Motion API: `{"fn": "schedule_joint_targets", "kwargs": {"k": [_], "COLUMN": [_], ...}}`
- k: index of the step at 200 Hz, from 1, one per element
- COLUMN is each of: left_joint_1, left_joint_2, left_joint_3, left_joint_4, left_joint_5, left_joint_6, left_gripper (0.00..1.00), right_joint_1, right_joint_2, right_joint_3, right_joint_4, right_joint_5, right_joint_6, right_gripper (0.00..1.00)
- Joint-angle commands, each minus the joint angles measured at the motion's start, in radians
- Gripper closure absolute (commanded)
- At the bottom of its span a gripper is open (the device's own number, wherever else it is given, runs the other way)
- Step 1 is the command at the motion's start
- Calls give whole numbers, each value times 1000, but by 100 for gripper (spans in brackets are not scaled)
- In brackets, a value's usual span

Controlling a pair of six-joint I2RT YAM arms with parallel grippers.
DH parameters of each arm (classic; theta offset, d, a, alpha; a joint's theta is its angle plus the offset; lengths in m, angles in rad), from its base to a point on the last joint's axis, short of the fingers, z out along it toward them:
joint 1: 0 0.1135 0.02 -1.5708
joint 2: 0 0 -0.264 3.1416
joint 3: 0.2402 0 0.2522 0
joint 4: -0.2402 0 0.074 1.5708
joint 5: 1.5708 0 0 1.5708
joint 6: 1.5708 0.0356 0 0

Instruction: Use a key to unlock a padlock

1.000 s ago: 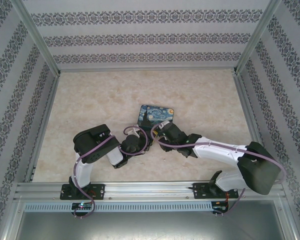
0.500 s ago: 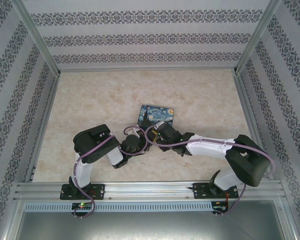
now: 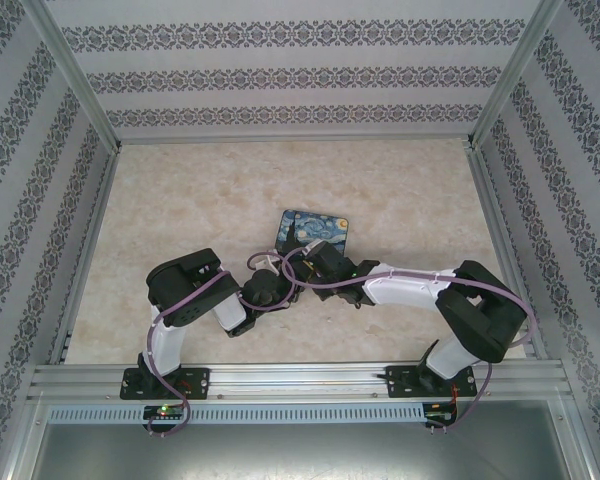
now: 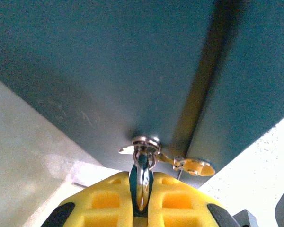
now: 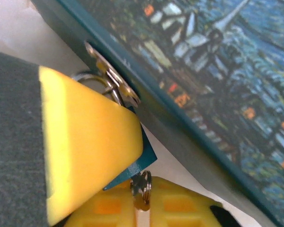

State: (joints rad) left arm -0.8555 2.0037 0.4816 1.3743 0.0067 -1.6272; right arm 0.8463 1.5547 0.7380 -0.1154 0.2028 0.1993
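Top view: flat case (image 3: 315, 228) with a starry-night print lying on the marbled counter (image 3: 180, 200), about mid-depth, set a little askew. Both arms folded inward, meeting at the case's near-left corner. Left gripper (image 3: 277, 264) and right gripper (image 3: 306, 262) just beside each other there. Fingertips not resolved from this height.

Left wrist view: looking along the case's plain teal side. Lock fitting (image 4: 144, 141), round and silver, seated on that side. Silver loop (image 4: 142, 182) hanging from the fitting and running down between the yellow pads. Left gripper (image 4: 142, 189) narrow, pads pressed together on the silver loop. Brass tab (image 4: 195, 166) lying just right of the fitting, against the teal side.

Right wrist view: printed face of the case upper right, teal edge running diagonally below it. Thin wire ring (image 5: 87, 75) and flat metal blades (image 5: 118, 87) lying against that edge. Left gripper's finger (image 5: 85, 151) large at frame left, touching the ring. Teal flap (image 5: 135, 165) poking out beneath that finger. Right gripper (image 5: 142, 205) narrow, pinching a small metal piece (image 5: 141, 185), silver above and brassy below, right under the flap.

Cannot tell which piece is padlock and which is key. All lock hardware clustered at the case's near teal edge, between the two grippers.
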Motion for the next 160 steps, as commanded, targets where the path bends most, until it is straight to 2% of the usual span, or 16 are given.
{"fn": "schedule_joint_targets", "kwargs": {"k": [1,16,29,40,55,66,112,146,160], "left_joint_1": [1,1,1,1,1,1,1,1,1], "left_joint_2": [16,17,17,17,17,17,11,-26,-51], "left_joint_3": [-5,-5,-6,-6,-8,-11,-40,-58,-69], "left_joint_4": [4,5,6,6,6,6,1,-60,-91], "left_joint_5": [29,29,28,27,26,24,22,45,49], "left_joint_6": [18,18,18,18,19,21,42,91,112], "left_gripper": [100,100,100,100,100,100,97,86,77], "right_joint_1": [-6,-7,-7,-7,-11,-18,-73,-103,-109], "right_joint_2": [-4,-16,-26,-38,-71,-105,-336,-439,-453], "right_joint_3": [34,38,40,39,25,5,-143,-210,-232], "right_joint_4": [27,26,23,13,2,-7,-7,8,29], "right_joint_5": [-14,-33,-44,-52,-75,-98,-189,-229,-242], "right_joint_6": [3,5,8,12,26,44,216,381,465], "right_gripper": [94,99,100,91,65,55,39,34,32]}}
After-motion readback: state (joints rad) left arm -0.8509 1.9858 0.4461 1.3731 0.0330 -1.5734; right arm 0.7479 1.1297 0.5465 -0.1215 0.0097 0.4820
